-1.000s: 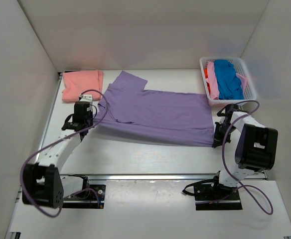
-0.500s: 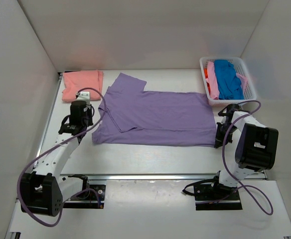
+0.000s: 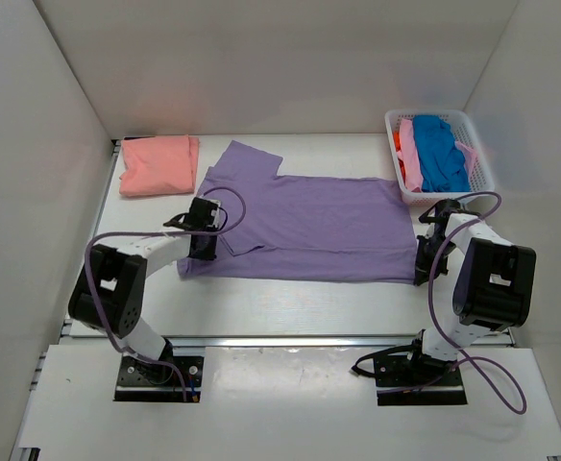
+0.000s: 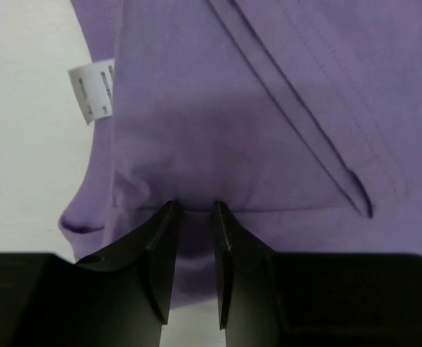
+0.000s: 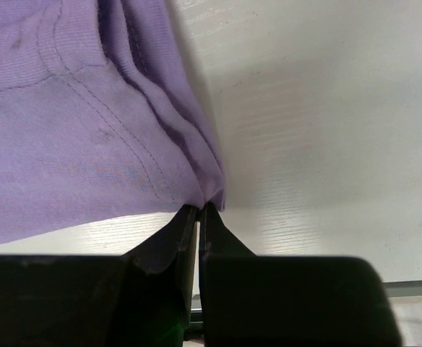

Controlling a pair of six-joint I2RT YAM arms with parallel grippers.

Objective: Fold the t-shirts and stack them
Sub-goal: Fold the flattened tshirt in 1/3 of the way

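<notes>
White walls box in the table (image 3: 290, 298), and the lavender t-shirt (image 3: 309, 226) lies flat across its middle, where a second ago I held its near left corner up. Unfolded shirts (image 3: 439, 154) wait in the basket (image 3: 432, 112); the salmon-pink t-shirt (image 3: 158, 165) sits folded at far left. My right claw (image 5: 199, 210) stays clenched on the lavender hem corner. My left claw (image 4: 194, 210) has let go and swung in over the sleeve fold, jaws slightly parted, ready for the next fold, I reckon.

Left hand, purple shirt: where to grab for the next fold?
Pinch the near-left corner of the purple shirt, coming in low from the near edge. The sleeve is folded in there, so the flat edge is doubled and thicker. The right hand pinches the near-right corner.
</notes>
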